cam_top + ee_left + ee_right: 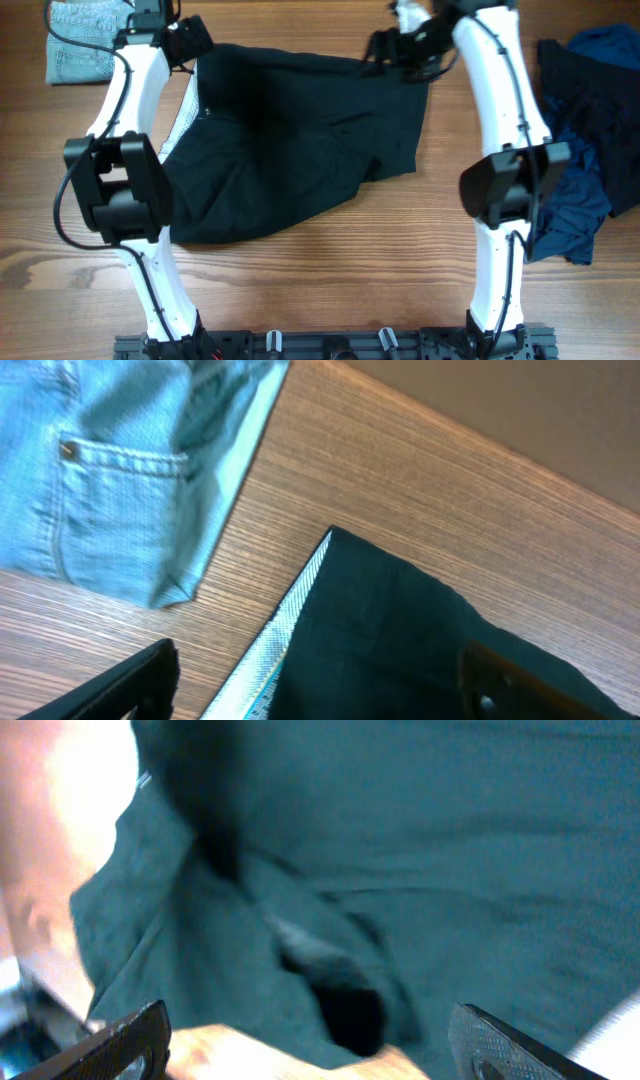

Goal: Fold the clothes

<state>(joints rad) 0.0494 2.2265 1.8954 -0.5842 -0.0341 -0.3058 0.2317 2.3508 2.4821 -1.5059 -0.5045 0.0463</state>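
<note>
Black fabric garment (300, 140) lies spread on wooden desk (330, 280), between the arms. Left end effector (318, 660): fingers wide apart above garment's white-lined corner. Right end effector (305, 1020): fingers wide apart above garment's far edge.

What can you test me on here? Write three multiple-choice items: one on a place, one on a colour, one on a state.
1. Where on the table do the folded jeans lie?
A) far-left corner B) centre C) near-right corner
2. What colour is the garment spread in the middle?
A) white B) red C) black
3. How is the left tool?
A) shut on the jeans B) open C) shut on nothing

Answers: 1 A, the overhead view shows them at the far left corner. 2 C, it reads plainly black. 3 B, its fingers stand wide apart in the left wrist view.
</note>
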